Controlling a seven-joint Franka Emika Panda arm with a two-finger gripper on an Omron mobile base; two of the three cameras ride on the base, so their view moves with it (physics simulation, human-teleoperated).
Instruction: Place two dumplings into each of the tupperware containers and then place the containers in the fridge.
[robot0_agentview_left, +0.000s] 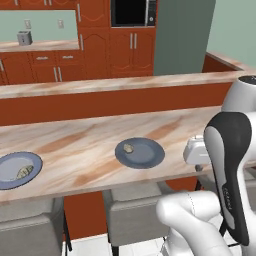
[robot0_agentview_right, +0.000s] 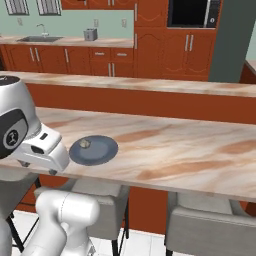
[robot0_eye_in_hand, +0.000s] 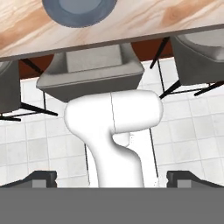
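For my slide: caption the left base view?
Two blue plates on a marble counter, one dumpling each.

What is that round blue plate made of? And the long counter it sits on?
The plate looks like matte glazed ceramic, or maybe plastic: smooth, even blue-grey, with a raised rim. The counter looks like polished stone, perhaps marble: beige with streaky brownish veins. Being rendered, neither is certain.
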